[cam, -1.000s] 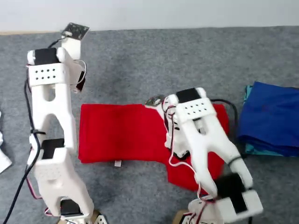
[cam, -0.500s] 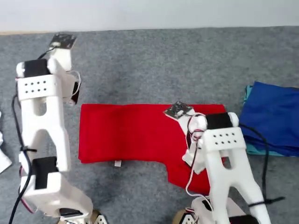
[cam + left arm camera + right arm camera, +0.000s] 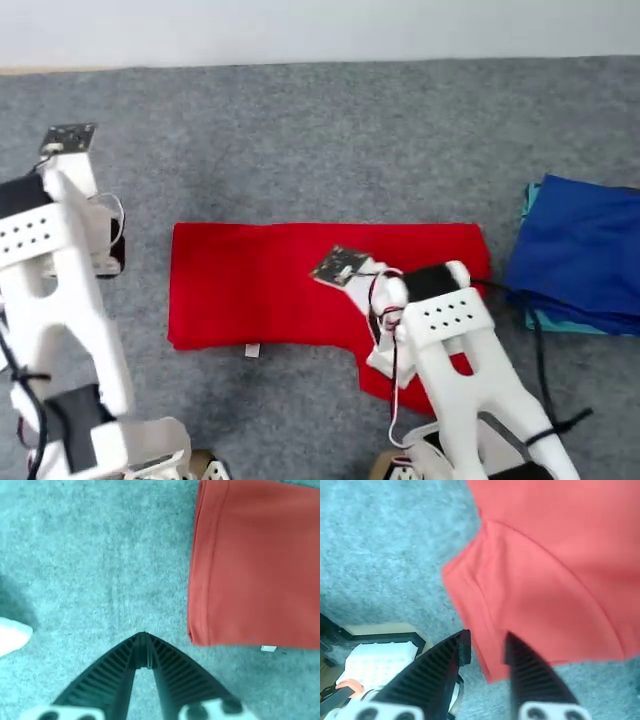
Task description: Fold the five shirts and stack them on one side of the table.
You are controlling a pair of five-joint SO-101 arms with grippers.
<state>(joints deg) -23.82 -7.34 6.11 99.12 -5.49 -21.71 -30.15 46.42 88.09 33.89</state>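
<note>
so the red shirt [image 3: 260, 280] is lying flat in the middle of the grey table [image 3: 300, 130], folded into a long band running side to side. one flap [image 3: 375, 383] pokes out toward the arms at its right end, and there's a little white tag [image 3: 252, 350] at its near edge. over on the right side of the table a folded blue shirt [image 3: 580, 245] sits on top of a teal shirt [image 3: 545, 322]. that pile is just beside the red one's right end, but i can't tell if they actually touch.

the right arm [image 3: 445, 320] is over the right part of the red shirt. in its wrist view the right gripper [image 3: 487, 642] has its fingers apart, hanging right over the edge of that flap, with red cloth showing in the gap between them. it's not pinching anything as far as i can see.

the left arm [image 3: 45, 260] is off to the left of the shirt, over bare table. the left gripper [image 3: 143, 639] has its fingers pressed together with nothing in them. it's over the grey surface near the shirt's left near corner, clear of the cloth. something white [image 3: 11, 636] lies on the table near that gripper, no idea what it is.
</note>
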